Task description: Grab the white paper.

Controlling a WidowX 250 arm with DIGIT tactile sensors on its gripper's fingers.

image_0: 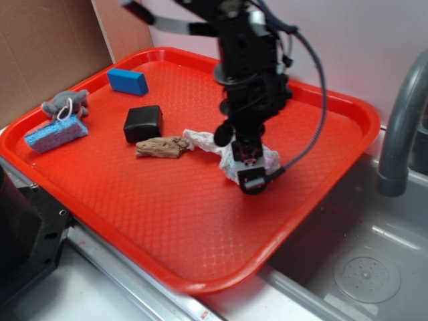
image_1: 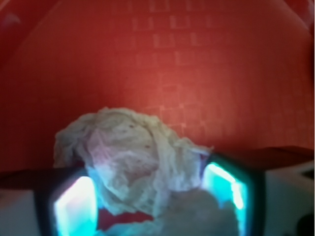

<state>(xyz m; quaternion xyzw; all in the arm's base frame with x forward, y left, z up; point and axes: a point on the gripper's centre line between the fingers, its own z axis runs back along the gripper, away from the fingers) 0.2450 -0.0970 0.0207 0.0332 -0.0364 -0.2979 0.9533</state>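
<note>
I am down over the red tray (image_0: 321, 194), my jaws (image_0: 246, 160) lowered onto the white paper (image_0: 200, 140), which lies crumpled near the tray's middle, toward the side nearest the sink (image_0: 364, 267). From the outside view my arm covers much of the paper; one wrinkled end pokes out on one side and another bit shows past my fingers on the other.

From the wrist view the white paper (image_1: 133, 157) fills the space between my two fingers (image_1: 74, 206), its creased bulk rising ahead of them and more of it bunched low down between them. The fingers stand on either side of it with the paper pressed up against both inner faces, so my jaws are closing around the paper; I cannot tell for sure whether the grip is firm, since the paper is soft and the picture is blurred. The paper looks to be resting on the tray floor (image_1: 197, 64).

Elsewhere on the tray: a brown lump (image_0: 160, 147) lies touching the paper's free end, a black block (image_0: 143, 123) sits just beside that, a blue block (image_0: 128, 81) is near the far rim, and a light blue sponge (image_0: 55, 136) with a small grey soft toy (image_0: 65, 103) against it rests near the side rim. A grey tap (image_0: 401, 127) stands at the sink.
</note>
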